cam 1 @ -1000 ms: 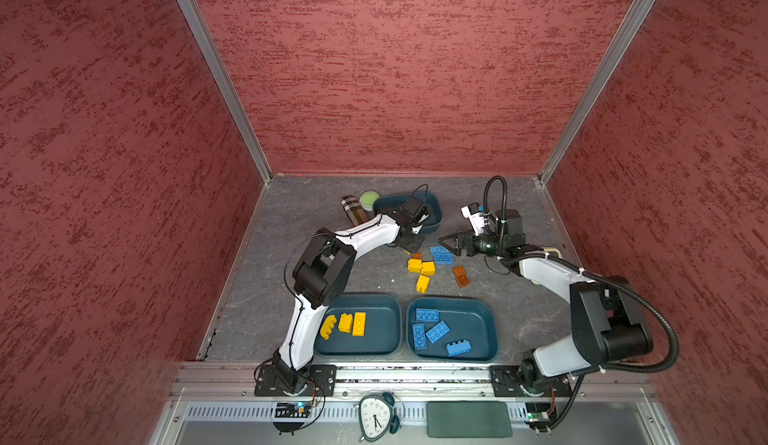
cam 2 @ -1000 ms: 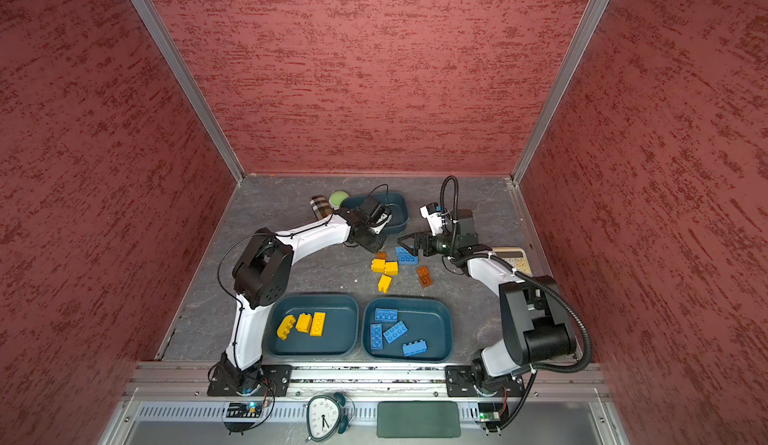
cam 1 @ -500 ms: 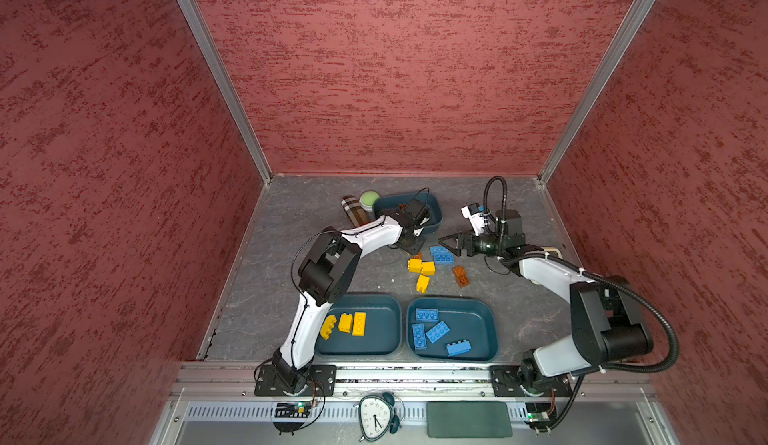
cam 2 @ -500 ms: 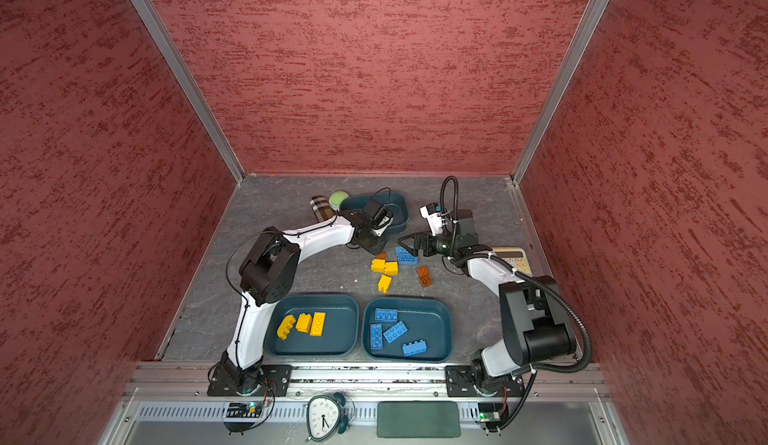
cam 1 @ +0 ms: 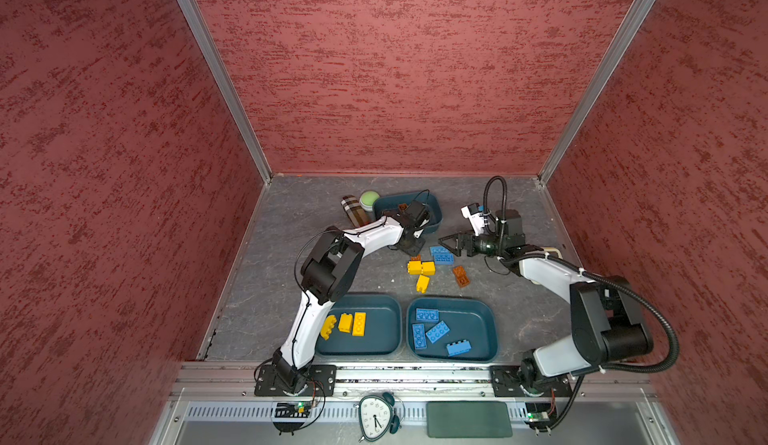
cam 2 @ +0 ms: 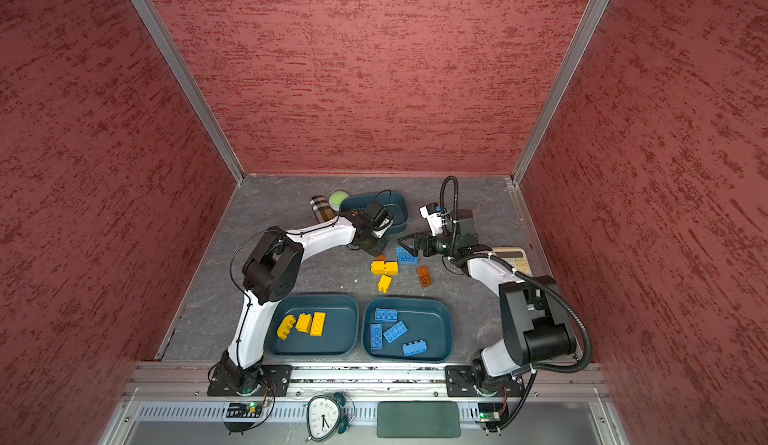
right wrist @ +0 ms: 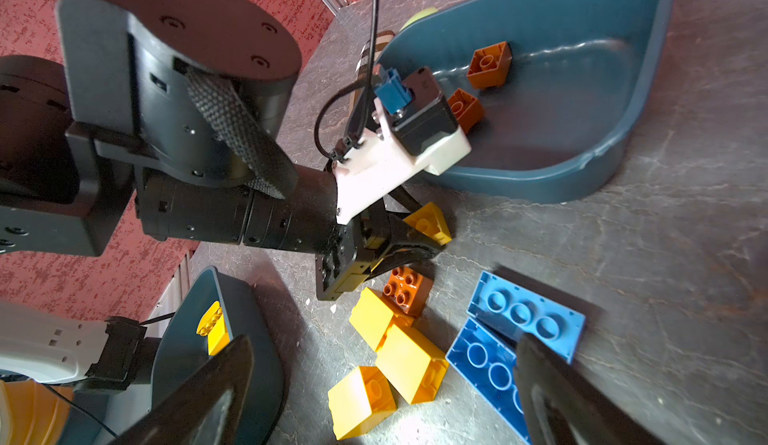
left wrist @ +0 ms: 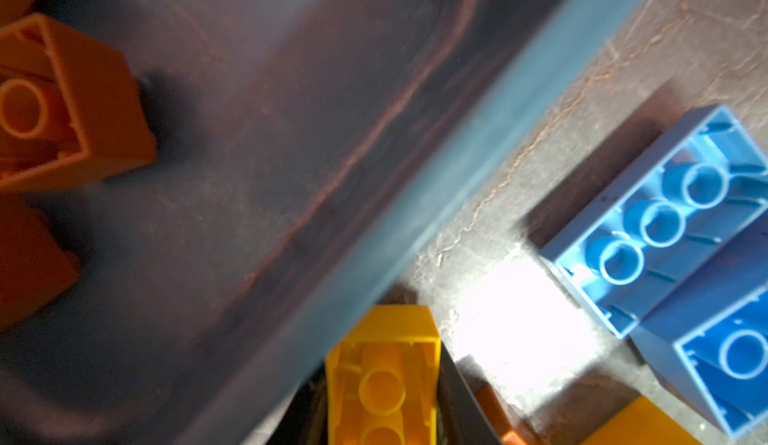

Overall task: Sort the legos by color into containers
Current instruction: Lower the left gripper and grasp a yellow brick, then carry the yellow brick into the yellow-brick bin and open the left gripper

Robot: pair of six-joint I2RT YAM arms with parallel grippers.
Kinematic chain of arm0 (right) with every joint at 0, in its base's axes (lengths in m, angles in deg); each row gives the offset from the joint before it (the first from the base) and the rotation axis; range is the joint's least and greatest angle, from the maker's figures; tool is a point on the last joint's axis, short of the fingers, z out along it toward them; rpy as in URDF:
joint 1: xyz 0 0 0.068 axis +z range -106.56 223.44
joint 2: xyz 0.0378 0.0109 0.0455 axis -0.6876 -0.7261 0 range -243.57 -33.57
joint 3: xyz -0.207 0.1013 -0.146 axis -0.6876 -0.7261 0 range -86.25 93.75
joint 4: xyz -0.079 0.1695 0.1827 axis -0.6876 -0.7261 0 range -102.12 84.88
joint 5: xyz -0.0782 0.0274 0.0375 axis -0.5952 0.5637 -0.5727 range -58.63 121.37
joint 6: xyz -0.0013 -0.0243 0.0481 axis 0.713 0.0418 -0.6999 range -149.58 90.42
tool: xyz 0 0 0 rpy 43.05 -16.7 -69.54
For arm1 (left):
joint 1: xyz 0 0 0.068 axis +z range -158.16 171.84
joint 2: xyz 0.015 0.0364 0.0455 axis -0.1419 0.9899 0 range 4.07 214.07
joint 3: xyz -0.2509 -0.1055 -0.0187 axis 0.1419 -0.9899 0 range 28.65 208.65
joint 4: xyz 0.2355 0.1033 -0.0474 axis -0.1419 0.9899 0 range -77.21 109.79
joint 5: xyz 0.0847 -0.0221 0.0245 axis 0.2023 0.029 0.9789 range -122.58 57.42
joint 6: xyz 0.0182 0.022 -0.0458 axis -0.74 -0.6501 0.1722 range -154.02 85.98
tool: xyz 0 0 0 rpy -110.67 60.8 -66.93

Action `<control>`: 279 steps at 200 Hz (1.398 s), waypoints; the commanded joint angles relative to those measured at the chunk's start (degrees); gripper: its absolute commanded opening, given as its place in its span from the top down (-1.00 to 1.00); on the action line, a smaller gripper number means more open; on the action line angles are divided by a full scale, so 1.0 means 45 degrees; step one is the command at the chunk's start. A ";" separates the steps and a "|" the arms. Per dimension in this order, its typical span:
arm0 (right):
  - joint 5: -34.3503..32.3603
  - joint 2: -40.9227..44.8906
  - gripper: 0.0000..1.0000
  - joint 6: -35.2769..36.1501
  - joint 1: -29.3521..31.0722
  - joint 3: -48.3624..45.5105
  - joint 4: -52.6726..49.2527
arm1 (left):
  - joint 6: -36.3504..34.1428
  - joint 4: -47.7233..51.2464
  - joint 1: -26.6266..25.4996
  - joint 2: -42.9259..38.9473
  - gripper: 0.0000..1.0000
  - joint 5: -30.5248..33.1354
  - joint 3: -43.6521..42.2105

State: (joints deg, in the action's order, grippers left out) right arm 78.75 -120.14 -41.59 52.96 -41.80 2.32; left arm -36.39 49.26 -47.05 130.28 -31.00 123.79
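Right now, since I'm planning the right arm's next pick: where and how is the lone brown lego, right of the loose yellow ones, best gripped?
Take the brown lego across its short width, fingers on its two long sides, coming down from above. It lies flat and slanted, apart from the other bricks, so I'd turn the open right gripper to match that slant.

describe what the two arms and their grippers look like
Both arms pair white link shells with chunky black joint housings: see the left arm and right arm. A ribbed black hose loops along the right one; a thin black cable feeds the left's white camera mount. The left gripper and right gripper have black, tapering fingers.
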 commanded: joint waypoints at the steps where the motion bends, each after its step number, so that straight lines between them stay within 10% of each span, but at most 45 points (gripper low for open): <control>1: -0.0049 0.0109 -0.98 0.0166 -0.0081 0.0027 0.0045 | 0.0094 0.0497 -0.0023 -0.0661 0.44 -0.0392 0.0168; 97: 0.0121 -0.0080 -0.98 -0.0006 -0.0068 0.0206 0.0277 | 0.1107 0.3464 -0.0046 -0.3940 0.44 -0.1180 -0.1057; 279: 0.0840 -0.0881 -0.98 0.0245 0.0132 0.0992 -0.0360 | 0.8430 0.8698 -0.0156 -1.1308 0.43 -0.2090 -0.8408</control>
State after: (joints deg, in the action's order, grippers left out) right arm 81.33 -123.52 -42.40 53.29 -39.70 1.84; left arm -3.06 85.00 -47.95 81.49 -39.66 88.03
